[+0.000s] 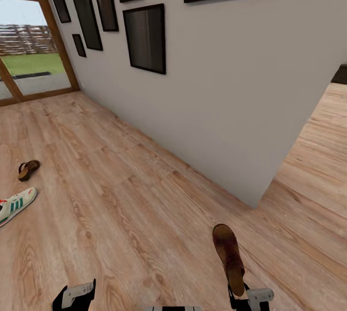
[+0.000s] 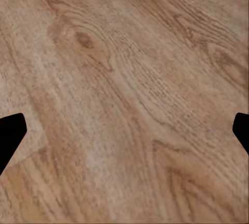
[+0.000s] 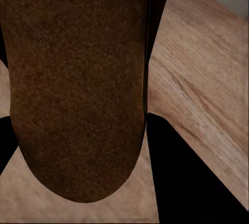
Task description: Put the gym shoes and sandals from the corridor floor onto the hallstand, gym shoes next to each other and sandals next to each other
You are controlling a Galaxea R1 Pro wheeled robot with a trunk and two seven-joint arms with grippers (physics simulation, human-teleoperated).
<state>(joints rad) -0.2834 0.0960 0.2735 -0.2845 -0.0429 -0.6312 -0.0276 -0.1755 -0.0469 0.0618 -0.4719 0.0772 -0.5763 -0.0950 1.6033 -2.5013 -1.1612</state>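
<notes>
Right gripper point(image 1: 238, 296) pinches a brown sandal point(image 1: 228, 255), long axis pointing forward, away from the robot. Left gripper point(image 2: 124, 130) hangs spread over the wood floor point(image 1: 120, 195).

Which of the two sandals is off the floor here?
The sandal at the lower right of the head view, held up in the right gripper. The other sandal lies on the floor at far left, beside a gym shoe.

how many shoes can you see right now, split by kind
sandals: 2, one held in the right end effector (sandal), one on the floor
gym shoes: 1, on the floor at the left edge
total: 3
</notes>
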